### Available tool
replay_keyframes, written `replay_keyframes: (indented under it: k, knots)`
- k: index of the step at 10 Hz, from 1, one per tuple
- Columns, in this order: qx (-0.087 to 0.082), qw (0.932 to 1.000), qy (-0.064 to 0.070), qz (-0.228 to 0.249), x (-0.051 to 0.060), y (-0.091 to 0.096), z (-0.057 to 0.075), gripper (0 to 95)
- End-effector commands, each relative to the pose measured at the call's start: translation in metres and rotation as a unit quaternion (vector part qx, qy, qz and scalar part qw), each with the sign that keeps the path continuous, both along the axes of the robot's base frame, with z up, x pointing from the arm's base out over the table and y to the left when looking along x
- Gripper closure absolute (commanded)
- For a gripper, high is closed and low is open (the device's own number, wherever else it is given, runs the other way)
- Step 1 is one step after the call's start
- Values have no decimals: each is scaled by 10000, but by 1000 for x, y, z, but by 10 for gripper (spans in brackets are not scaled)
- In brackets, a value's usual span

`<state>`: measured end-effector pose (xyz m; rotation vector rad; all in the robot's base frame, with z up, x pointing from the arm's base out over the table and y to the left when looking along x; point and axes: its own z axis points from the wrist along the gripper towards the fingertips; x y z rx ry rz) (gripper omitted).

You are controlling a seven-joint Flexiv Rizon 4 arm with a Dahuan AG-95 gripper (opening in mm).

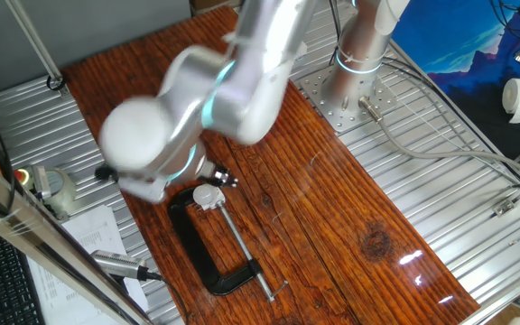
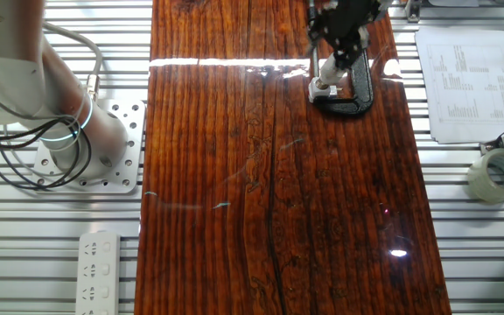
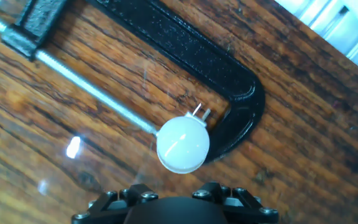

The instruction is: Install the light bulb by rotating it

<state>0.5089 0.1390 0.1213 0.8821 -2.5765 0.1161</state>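
The tool (image 2: 338, 59) hangs low over the far end of the table (image 2: 261, 219), right above the black C-clamp (image 3: 216, 68). Its jaws are about half open, though the pictures hardly show it: in the hand view only the base of the fingers shows at the bottom edge, one fixed view has the arm (image 1: 197, 99) blurred across it, and in the other fixed view the tool is a small dark shape with nothing legibly between its tips.

The light bulb (image 3: 183, 144) sits directly below the hand camera, its rounded head facing up, in the mouth of the C-clamp just at the end of the clamp's screw rod (image 3: 92, 87). Two small metal pins (image 3: 200, 112) stick out beside it — probably the socket's terminals, and the white socket itself shows under the bulb in the fixed views. So the bulb appears to stand in its seat already; how far it is screwed in cannot be judged, and any turning left depends on that.

The bulb looks smooth, pale white and glossy, with a soft highlight across the dome — part of its brassy base shows above the socket.
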Motion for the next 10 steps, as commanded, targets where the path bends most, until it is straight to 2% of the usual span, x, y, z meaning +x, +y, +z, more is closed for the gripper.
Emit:
replay_keyframes:
  k: [1, 2, 5, 8, 10]
  knots:
    - [-41, 10000, 12, -23, -3, 1, -3, 380]
    - [-55, 10000, 0, -45, -2, 1, -3, 380]
    - [-94, 9997, -171, -166, -3, 0, -2, 380]
    - [-43, 9992, -230, -329, -2, 2, -1, 380]
    - [-81, 9988, -248, -414, 2, 6, 2, 380]
